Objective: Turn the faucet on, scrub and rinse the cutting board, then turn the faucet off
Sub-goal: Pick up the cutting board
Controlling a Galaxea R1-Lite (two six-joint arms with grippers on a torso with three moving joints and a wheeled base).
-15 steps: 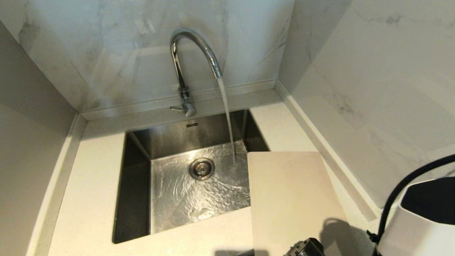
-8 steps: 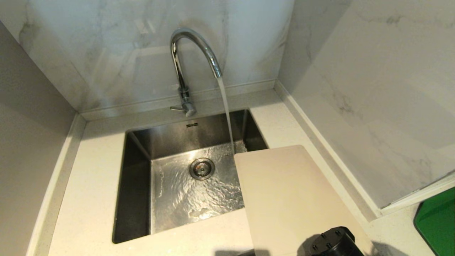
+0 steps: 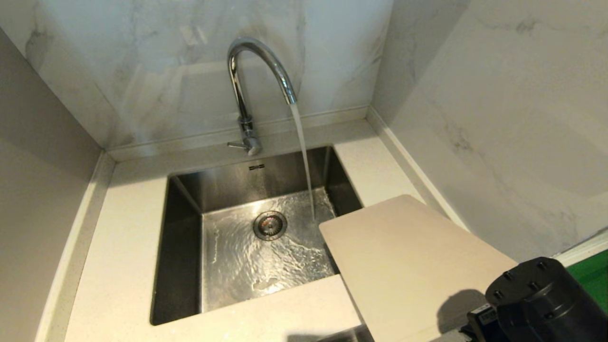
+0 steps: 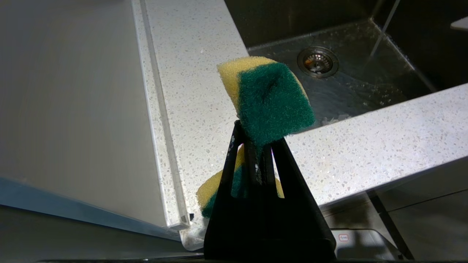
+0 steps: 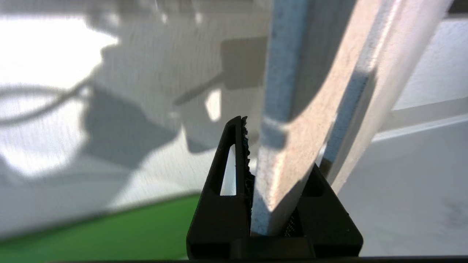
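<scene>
The left pincer (image 4: 256,153) is clamped together on a yellow-and-green sponge (image 4: 268,100), which sticks out past its tips and bulges behind them. It hangs over the speckled surface (image 4: 190,73) at the near left corner of the steel sink (image 4: 351,91); the drain (image 4: 317,61) lies ahead of it and to its right, in the wet basin.

Farther right, the faucet (image 3: 247,80) stands behind the sink, its arched spout pouring a steady stream (image 3: 304,156) that lands on the basin floor just right of the drain. Its thin side lever (image 3: 236,145) points left from the base.

The cutting board (image 3: 408,256) comes next: it is lifted and tilted, its far corner hanging over the sink's right edge, just short of the stream and apart from it. The rest of it slopes back over the surface toward the right pincer (image 5: 272,204), whose black wrist shows at the lower right of the head view. That pincer is clamped on the board's near edge, one finger (image 5: 234,175) on each face. Beyond and to the right of it lies a bright green flat thing (image 3: 591,280), partly hidden.
</scene>
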